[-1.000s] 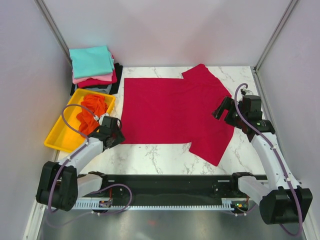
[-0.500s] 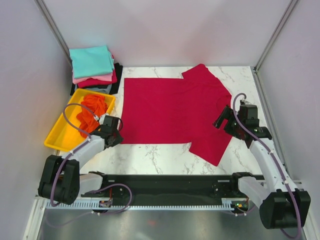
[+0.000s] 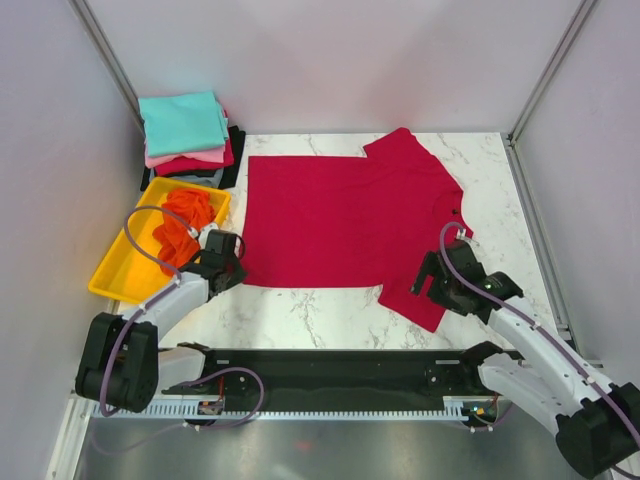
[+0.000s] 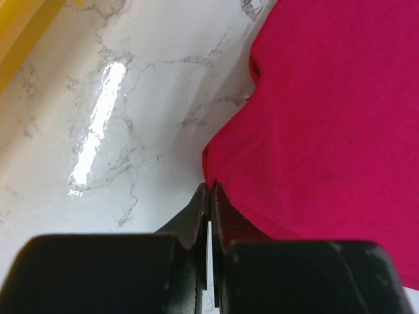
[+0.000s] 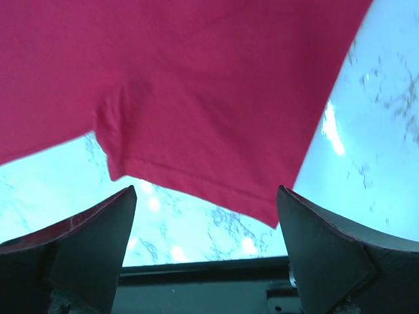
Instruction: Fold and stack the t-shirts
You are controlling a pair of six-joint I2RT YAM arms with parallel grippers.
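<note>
A crimson t-shirt (image 3: 340, 220) lies spread flat on the marble table, its sleeves to the right. My left gripper (image 3: 237, 275) sits at the shirt's near left corner, shut on that corner of the cloth (image 4: 216, 173). My right gripper (image 3: 425, 283) hovers open over the near sleeve (image 5: 209, 78), its hem lying between the wide-spread fingers. At the back left stands a pile of folded t-shirts (image 3: 185, 130), teal on top. A crumpled orange t-shirt (image 3: 185, 225) lies in the tray.
The yellow tray (image 3: 110, 285) sits at the left, close to my left arm, its edge (image 4: 19, 33) showing in the left wrist view. Grey walls enclose the table on three sides. A black rail (image 3: 340, 370) runs along the near edge.
My left gripper has closed on the shirt's near left corner. My right arm has swung from the shirt's right side toward the near edge, over the near sleeve, staying open.
</note>
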